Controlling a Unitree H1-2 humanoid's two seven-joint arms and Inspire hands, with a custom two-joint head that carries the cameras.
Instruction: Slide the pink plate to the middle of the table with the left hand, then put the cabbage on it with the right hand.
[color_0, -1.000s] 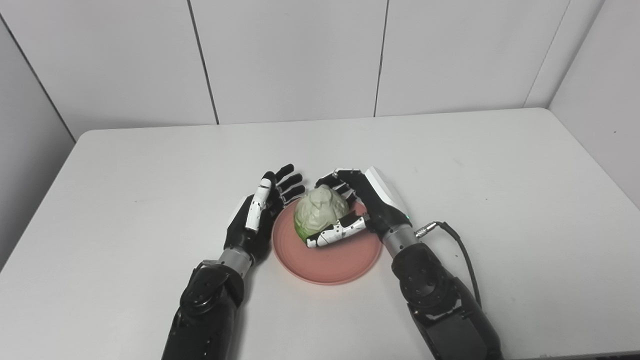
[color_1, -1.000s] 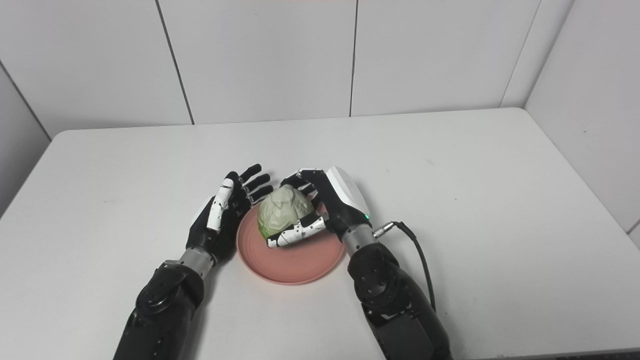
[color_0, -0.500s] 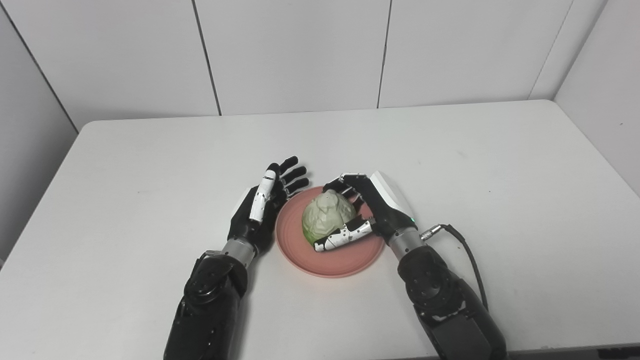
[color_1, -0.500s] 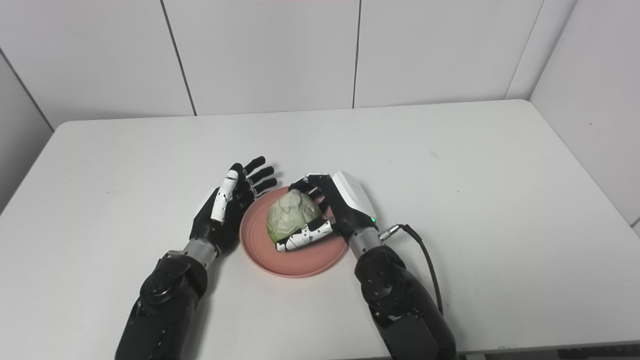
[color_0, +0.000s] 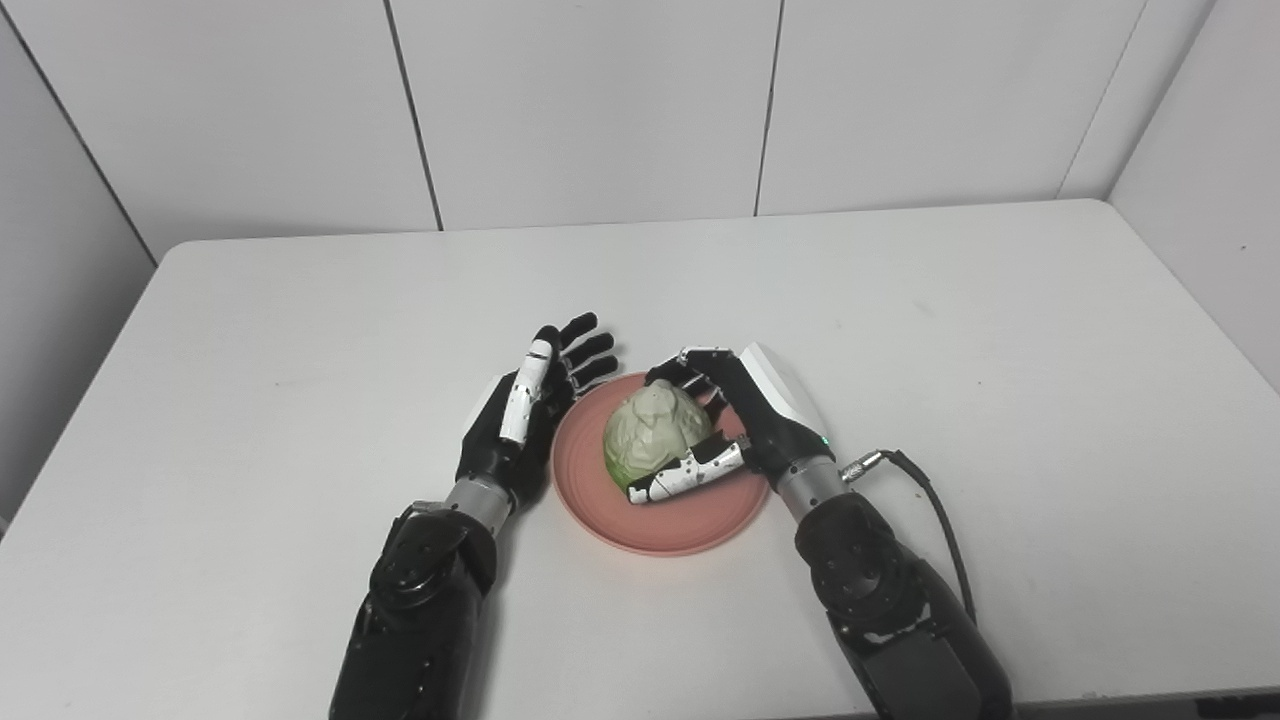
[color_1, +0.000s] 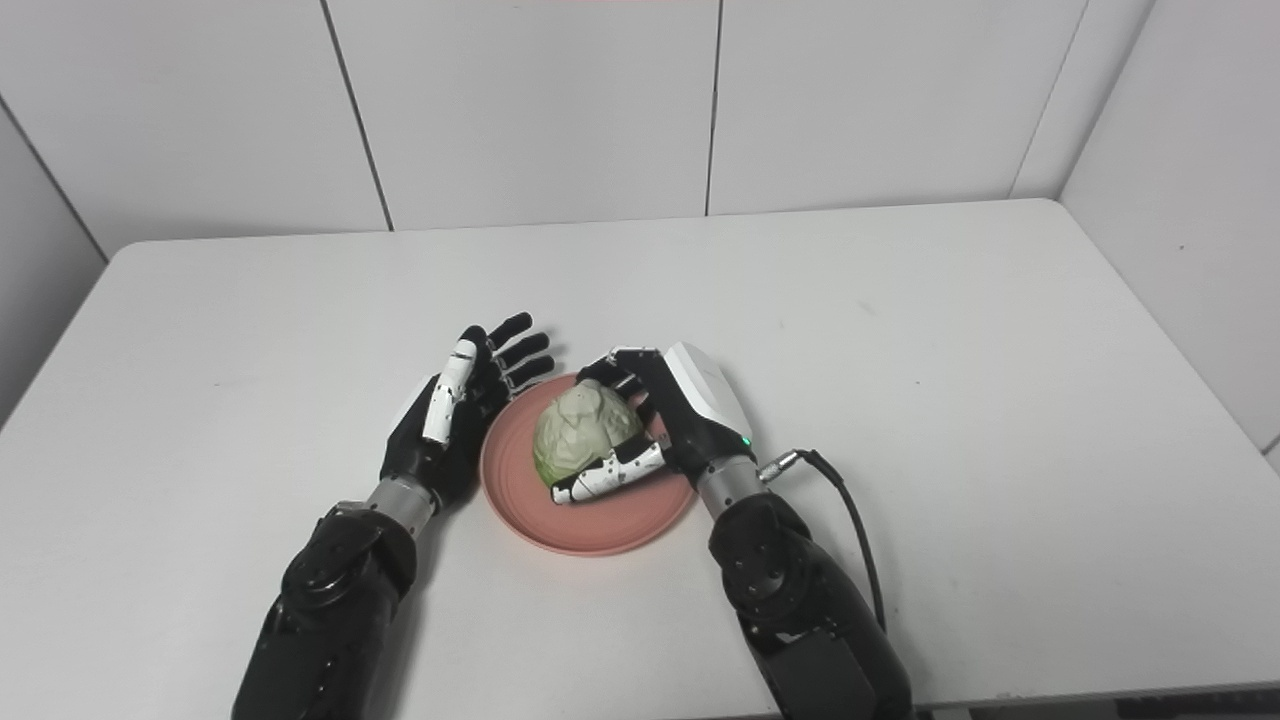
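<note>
A pink plate (color_0: 680, 520) lies near the middle of the white table (color_0: 300, 330). On it sits a pale green cabbage (color_0: 652, 434), and my right hand (color_0: 745, 425) is shut on it, fingers curled over its far side and thumb across its front. My left hand (color_0: 520, 415) stands open on edge, its fingers spread, right beside the plate's left rim. Whether it touches the rim I cannot tell.
A black cable (color_0: 925, 500) loops out from my right wrist over the table. White wall panels close off the far side and the right side of the table.
The camera view shifted between one second ago and half a second ago. The cabbage in my right hand has come down a little onto the plate. The left hand stays beside the plate.
</note>
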